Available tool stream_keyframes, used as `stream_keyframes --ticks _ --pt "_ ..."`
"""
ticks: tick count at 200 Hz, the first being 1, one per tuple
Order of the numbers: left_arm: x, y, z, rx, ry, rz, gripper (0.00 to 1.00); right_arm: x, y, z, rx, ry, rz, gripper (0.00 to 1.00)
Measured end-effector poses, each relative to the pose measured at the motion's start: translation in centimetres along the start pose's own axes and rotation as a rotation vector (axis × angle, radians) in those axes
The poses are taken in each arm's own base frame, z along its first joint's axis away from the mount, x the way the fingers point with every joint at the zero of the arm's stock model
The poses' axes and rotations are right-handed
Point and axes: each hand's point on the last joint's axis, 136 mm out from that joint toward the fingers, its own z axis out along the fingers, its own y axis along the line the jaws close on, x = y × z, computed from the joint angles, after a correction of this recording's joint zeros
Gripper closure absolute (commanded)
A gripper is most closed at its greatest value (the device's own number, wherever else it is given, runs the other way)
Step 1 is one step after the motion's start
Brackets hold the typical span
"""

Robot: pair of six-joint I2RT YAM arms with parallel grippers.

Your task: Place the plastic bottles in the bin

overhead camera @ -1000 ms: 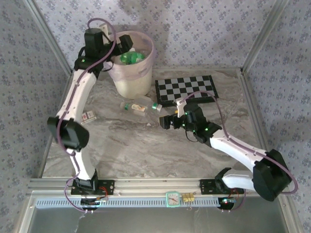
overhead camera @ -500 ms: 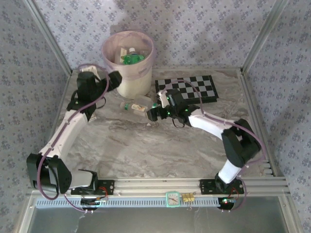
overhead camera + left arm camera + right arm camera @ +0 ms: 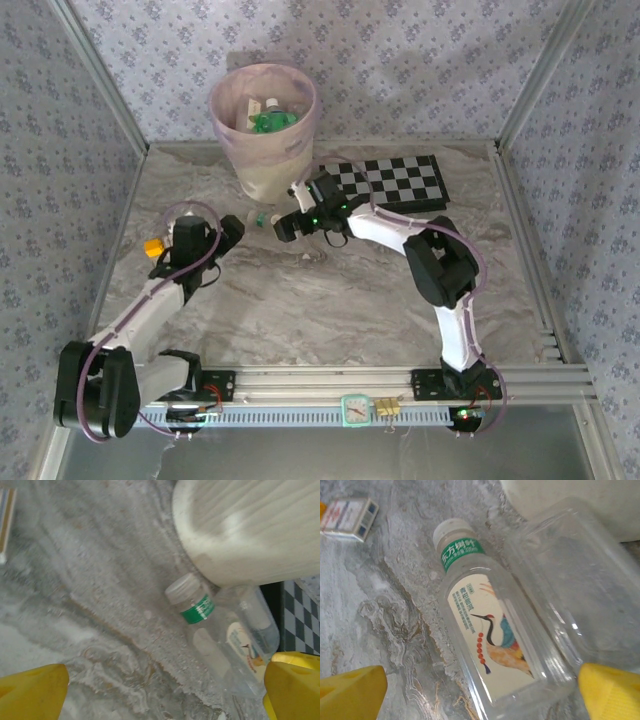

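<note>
Left arm: up over the mouth of the bin (image 3: 262, 172) a second ago, now down low at the near left of the desk (image 3: 330, 310), pointing toward the bin's foot.
Left fingers (image 3: 31, 692): wide apart, nothing between them, so that delivery looks finished.
Right arm: shifts a little left near mid-desk and now sits right by the bin's foot.
Right fingers (image 3: 350, 692): wide apart and empty, hanging over the crane-label bottle, not yet touching it.
Crane-label bottle (image 3: 487, 640): flat on its side on the desk, white cap and green band, just beside the bin's foot, same spot as a second ago.
Second clear bottle (image 3: 565, 575): lies alongside, pressed in between the first and the bin wall.
Bottles in the bin (image 3: 268, 118): green and clear ones piled inside the liner.
Carton (image 3: 347, 512): on the desk to the left, no part of the job.
Meaning: handover between arms, two bottles in view left to lift, right arm best placed; tight neighbour may get nudged on closing.
</note>
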Motion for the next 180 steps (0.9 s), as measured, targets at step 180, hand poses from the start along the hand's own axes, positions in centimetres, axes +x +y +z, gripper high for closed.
stream_keyframes --ticks 180 --pt "0.6 1.3 0.4 -0.009 -0.009 -0.139 0.00 2.2 0.9 4.4 0.137 0.153 -0.223 0.19"
